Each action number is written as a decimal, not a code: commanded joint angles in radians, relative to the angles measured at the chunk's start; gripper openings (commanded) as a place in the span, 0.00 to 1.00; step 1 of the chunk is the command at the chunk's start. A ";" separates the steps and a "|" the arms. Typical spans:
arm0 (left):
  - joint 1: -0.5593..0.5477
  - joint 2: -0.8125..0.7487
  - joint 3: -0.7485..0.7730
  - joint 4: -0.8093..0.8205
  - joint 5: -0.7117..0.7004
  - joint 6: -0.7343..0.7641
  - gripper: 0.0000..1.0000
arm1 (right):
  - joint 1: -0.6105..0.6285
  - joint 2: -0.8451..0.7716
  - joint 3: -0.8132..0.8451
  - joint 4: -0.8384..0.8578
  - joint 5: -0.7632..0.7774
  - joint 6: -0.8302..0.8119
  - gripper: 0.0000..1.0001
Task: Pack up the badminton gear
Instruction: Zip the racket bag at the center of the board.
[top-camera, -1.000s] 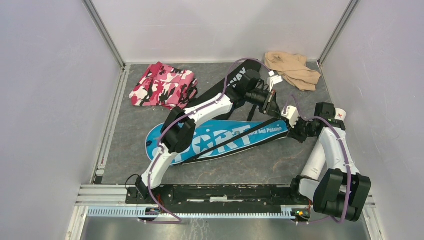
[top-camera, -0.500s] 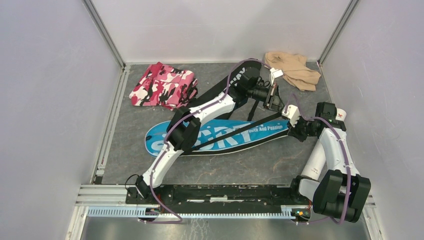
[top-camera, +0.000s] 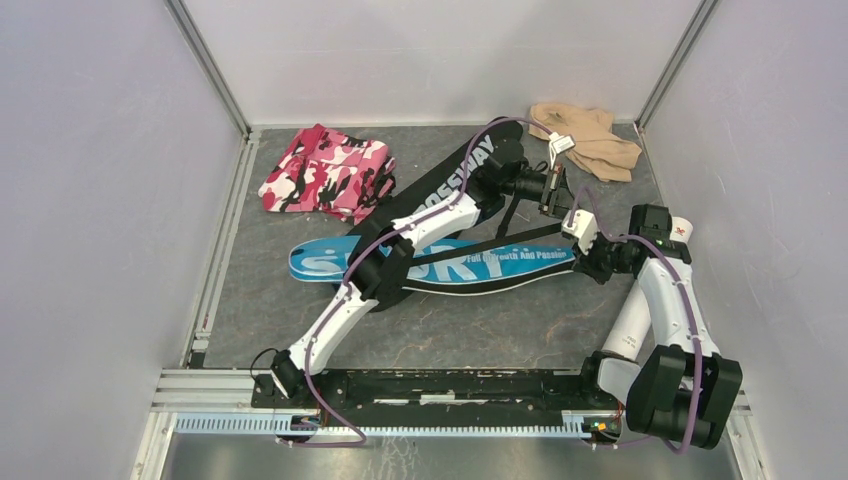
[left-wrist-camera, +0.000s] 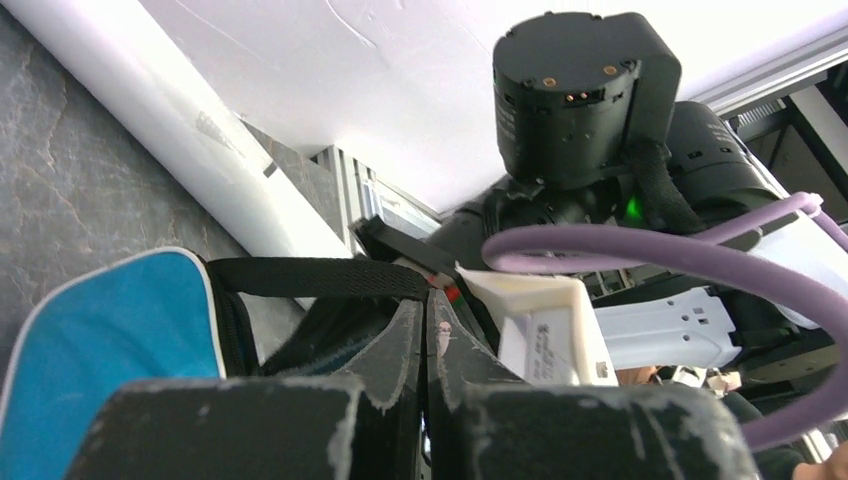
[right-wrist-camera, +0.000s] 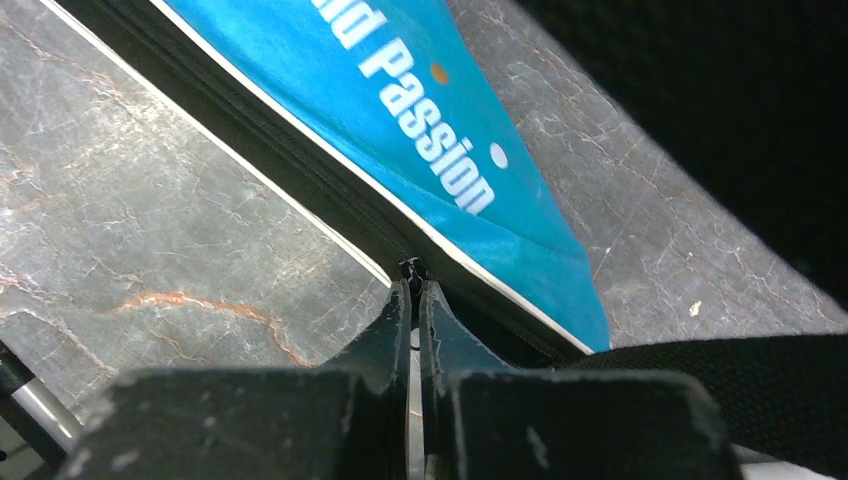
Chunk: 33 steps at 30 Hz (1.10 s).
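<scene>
My right tool (right-wrist-camera: 412, 285) is pinched shut on the black zip edge of the blue cover (top-camera: 470, 265), at its narrow end. From there the cover runs leftward across mid-counter, its long axis left to right and its broad head toward the left edge. It looks flat and glossy. My left tool (left-wrist-camera: 425, 320) is closed too, pinched on the strap (left-wrist-camera: 320, 278), which is pulled taut.
</scene>
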 joint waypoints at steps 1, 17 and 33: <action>-0.004 0.041 0.110 0.138 -0.104 -0.030 0.05 | 0.031 -0.027 0.006 -0.076 -0.078 0.032 0.00; 0.016 0.149 0.173 -0.058 -0.206 0.089 0.12 | 0.041 -0.029 0.023 -0.085 -0.031 0.038 0.00; 0.084 0.058 -0.002 -0.457 -0.154 0.461 0.34 | -0.067 0.044 0.125 -0.166 0.123 -0.045 0.00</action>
